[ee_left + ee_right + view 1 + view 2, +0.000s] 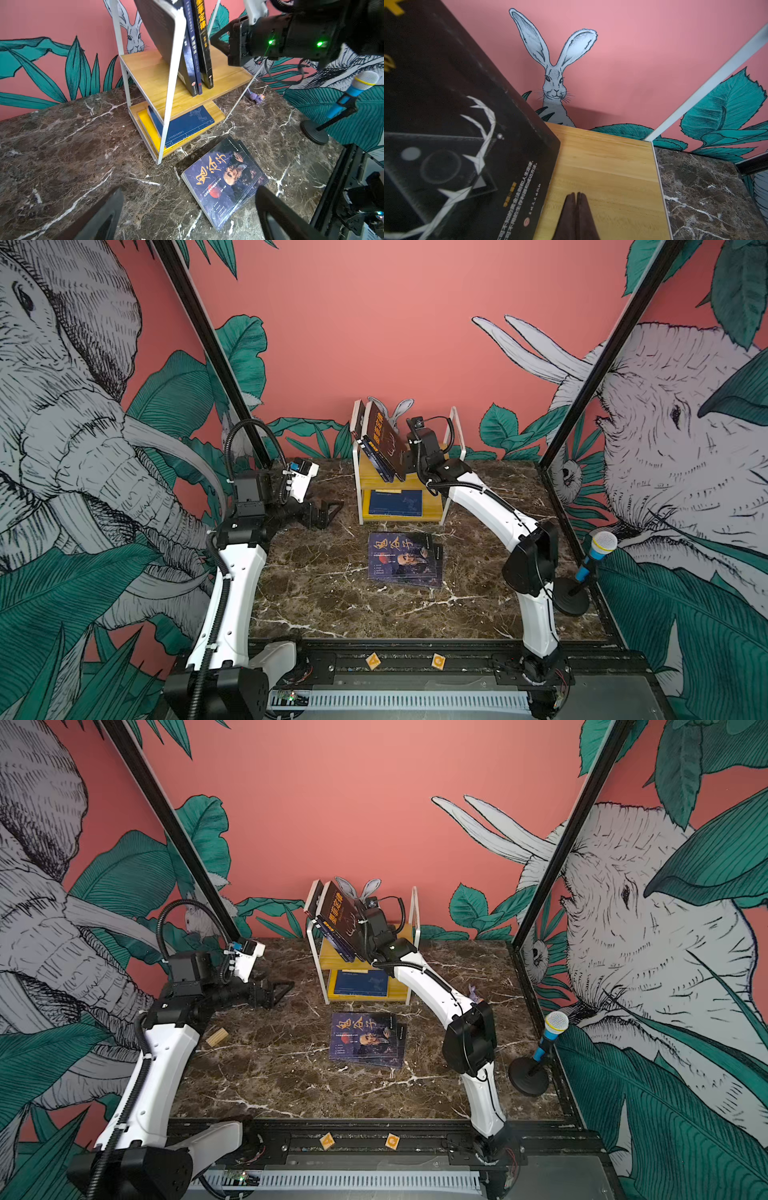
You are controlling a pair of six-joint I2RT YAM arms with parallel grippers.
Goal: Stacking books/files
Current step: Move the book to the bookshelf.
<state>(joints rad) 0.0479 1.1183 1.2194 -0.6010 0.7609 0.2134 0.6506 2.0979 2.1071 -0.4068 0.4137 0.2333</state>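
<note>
Three books lean on the upper shelf, a stack lies on the counter; right gripper pressed together, empty, beside the leaning books; left gripper spread above the counter.

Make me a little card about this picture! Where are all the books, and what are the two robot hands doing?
Shelf top board: leaning books, with the black book on the outside
Shelf bottom board: navy book flat on a yellow book
Table: pile of books in front of the shelf, bearded face on top
Left gripper: open, empty, low beside the shelf
Right gripper: shut, holding nothing, over the top board next to the black book
Extra: microphone on a stand
</note>
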